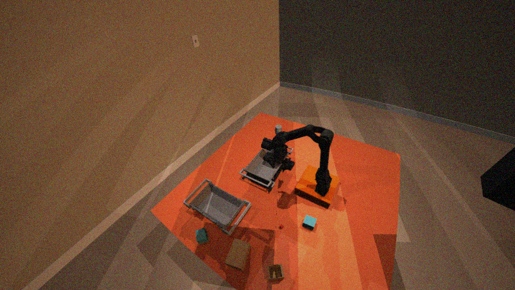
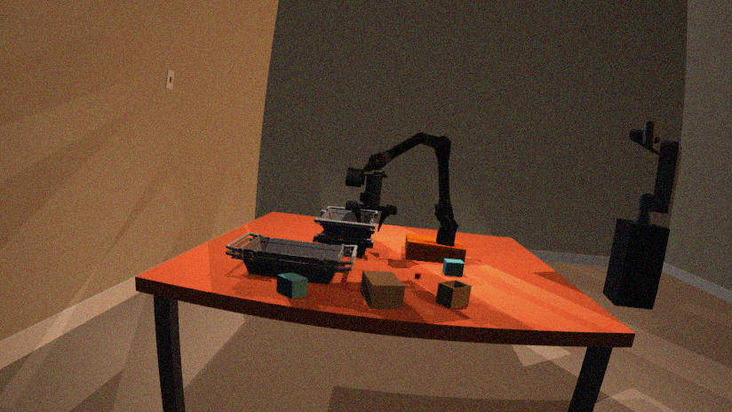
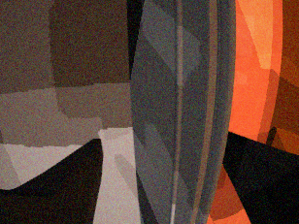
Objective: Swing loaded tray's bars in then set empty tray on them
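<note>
Teal cube point(image 2: 291, 284) near second tray point(image 2: 291, 256).

Taken from the arm's base point(image 2: 435, 248) on the counter point(image 2: 512, 306): the stacked trays point(image 2: 346, 225) are set just left of it, a lone tray point(image 2: 291, 256) further left and forward, and small boxes point(image 2: 381, 289) in front.

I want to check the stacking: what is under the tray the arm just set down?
Under the upper tray sits a second, darker tray on the table. The open claw is above the upper tray. The bars and any blocks inside the lower tray are covered, so they cannot be seen.
</note>
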